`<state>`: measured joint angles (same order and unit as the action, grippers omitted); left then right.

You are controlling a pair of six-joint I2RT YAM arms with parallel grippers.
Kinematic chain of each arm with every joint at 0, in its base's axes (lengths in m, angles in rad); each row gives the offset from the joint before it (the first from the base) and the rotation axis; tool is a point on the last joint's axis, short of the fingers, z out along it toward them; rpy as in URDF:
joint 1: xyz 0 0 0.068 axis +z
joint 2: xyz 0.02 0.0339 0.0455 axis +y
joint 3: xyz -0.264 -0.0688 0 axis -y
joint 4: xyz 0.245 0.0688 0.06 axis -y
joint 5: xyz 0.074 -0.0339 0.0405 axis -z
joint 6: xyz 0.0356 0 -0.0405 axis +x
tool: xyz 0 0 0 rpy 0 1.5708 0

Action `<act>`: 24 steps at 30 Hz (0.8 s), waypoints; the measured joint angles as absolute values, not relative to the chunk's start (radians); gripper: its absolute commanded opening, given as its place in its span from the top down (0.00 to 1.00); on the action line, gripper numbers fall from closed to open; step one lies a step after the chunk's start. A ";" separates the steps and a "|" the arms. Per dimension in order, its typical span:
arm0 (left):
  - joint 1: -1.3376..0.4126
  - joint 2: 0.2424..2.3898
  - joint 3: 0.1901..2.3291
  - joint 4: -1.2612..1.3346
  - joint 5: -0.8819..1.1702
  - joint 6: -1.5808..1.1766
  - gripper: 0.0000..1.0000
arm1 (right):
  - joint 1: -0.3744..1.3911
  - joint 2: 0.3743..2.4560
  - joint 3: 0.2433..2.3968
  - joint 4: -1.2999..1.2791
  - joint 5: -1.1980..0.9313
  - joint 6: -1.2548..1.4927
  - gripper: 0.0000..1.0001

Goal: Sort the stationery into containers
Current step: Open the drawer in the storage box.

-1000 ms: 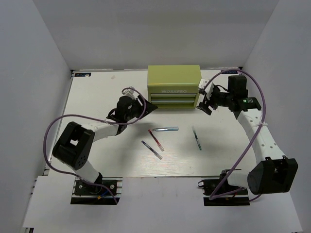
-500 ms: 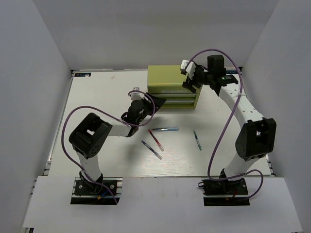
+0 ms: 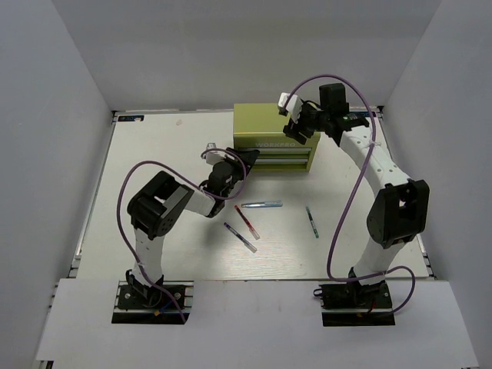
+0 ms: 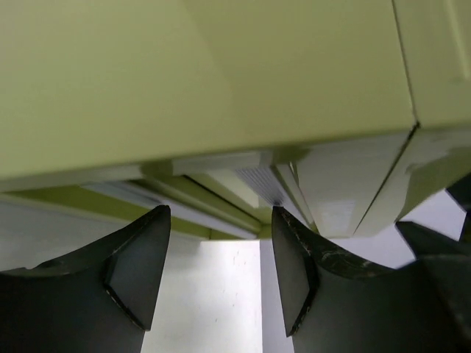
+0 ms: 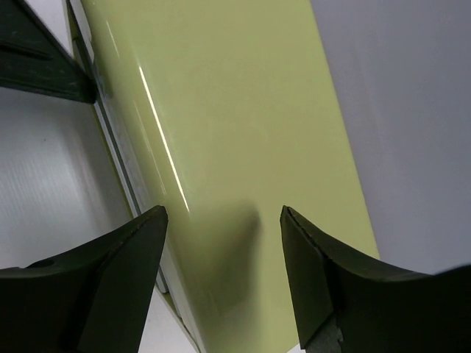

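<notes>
The yellow-green metal chest point(image 3: 265, 123) stands at the back of the table, its drawers facing me. My left gripper point(image 3: 252, 161) is open at the chest's lower left front corner; the left wrist view shows the drawer fronts point(image 4: 221, 88) just above its open fingers. My right gripper point(image 3: 294, 131) is open over the chest's top right front; the right wrist view shows the chest's top point(image 5: 221, 132) between its fingers. Four pens lie on the table: pale blue-silver point(image 3: 262, 204), red with white end point(image 3: 247, 222), dark grey point(image 3: 240, 237), dark teal point(image 3: 311, 221).
White walls close in the table point(image 3: 154, 177) at the back and on both sides. Purple cables loop off both arms.
My right arm swung from the chest's right side over its top. My left gripper moved right, up to the chest's left front corner. The pens have not moved.
</notes>
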<state>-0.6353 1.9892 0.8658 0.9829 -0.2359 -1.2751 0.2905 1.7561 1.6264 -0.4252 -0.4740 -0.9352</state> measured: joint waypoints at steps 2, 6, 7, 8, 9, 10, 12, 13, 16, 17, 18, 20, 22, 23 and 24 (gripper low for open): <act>-0.635 2.014 0.882 0.996 -0.248 -1.291 0.34 | 0.293 1.766 1.642 -0.451 -0.474 -0.941 0.35; -0.646 2.042 0.903 1.028 -0.252 -1.314 0.35 | 0.297 1.791 1.683 -0.508 -0.477 -0.950 0.36; -0.648 2.045 0.905 1.033 -0.252 -1.319 0.35 | 0.297 1.794 1.687 -0.517 -0.477 -0.952 0.36; -0.649 2.048 0.906 1.041 -0.252 -1.322 0.35 | 0.297 1.795 1.689 -0.522 -0.476 -0.954 0.36; -0.649 2.050 0.907 1.055 -0.252 -1.326 0.35 | 0.297 1.796 1.689 -0.525 -0.475 -0.955 0.36; -0.649 2.053 0.908 1.066 -0.254 -1.328 0.35 | 0.297 1.797 1.689 -0.528 -0.474 -0.957 0.36; -0.649 2.055 0.908 1.082 -0.255 -1.330 0.35 | 0.297 1.800 1.689 -0.531 -0.474 -0.960 0.36; -0.651 2.058 0.908 1.087 -0.255 -1.330 0.37 | 0.297 1.802 1.689 -0.534 -0.473 -0.961 0.36; -0.655 2.074 0.910 1.120 -0.257 -1.334 0.37 | 0.297 1.810 1.689 -0.543 -0.470 -0.965 0.36; -0.657 2.083 0.913 1.132 -0.258 -1.335 0.37 | 0.297 1.812 1.689 -0.543 -0.469 -0.969 0.36; -0.657 2.090 0.919 1.137 -0.260 -1.336 0.37 | 0.297 1.812 1.689 -0.545 -0.469 -0.971 0.36; -0.659 2.109 0.940 1.138 -0.258 -1.342 0.37 | 0.297 1.814 1.694 -0.546 -0.465 -0.973 0.36; -0.665 2.119 0.955 1.137 -0.262 -1.345 0.38 | 0.297 1.816 1.698 -0.550 -0.463 -0.975 0.39; -0.670 2.128 0.968 1.139 -0.264 -1.349 0.40 | 0.297 1.817 1.700 -0.551 -0.461 -0.976 0.39; -0.673 2.138 0.982 1.143 -0.266 -1.352 0.42 | 0.297 1.819 1.705 -0.551 -0.459 -0.977 0.41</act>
